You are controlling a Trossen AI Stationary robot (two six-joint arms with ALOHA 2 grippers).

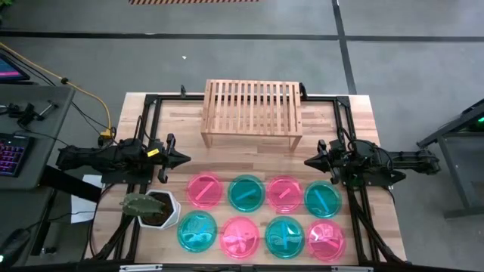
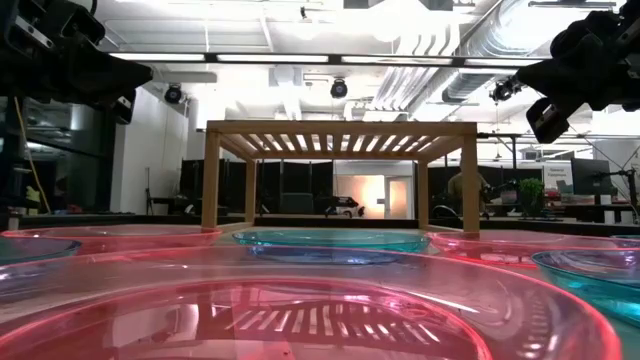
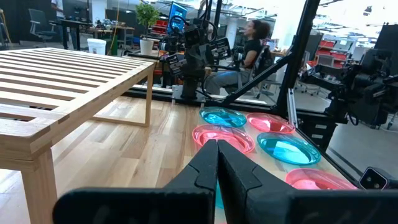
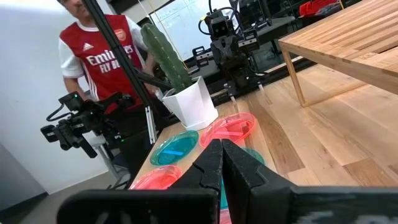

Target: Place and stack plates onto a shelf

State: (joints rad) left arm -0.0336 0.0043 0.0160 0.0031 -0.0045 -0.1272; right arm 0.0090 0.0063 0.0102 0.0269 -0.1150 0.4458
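Grey concrete floor (image 1: 249, 57) crossed by dark tape lines; a desk (image 1: 34, 121) with a backlit keyboard (image 1: 11, 155) stands left of the butcher-block tabletop (image 1: 249, 160), with a yellow cable (image 1: 72, 87) trailing over the floor beside it. Overhead, a white ceiling with exposed ducts (image 2: 480, 45), strip lights (image 2: 300, 58) and hanging lamps; dark partitions and a lit doorway (image 2: 362, 195) at the far side. A seated person (image 3: 249, 50) and a potted plant (image 3: 147, 25) occupy the workshop background; another person in a red jersey (image 4: 99, 56) stands by a pale wall.
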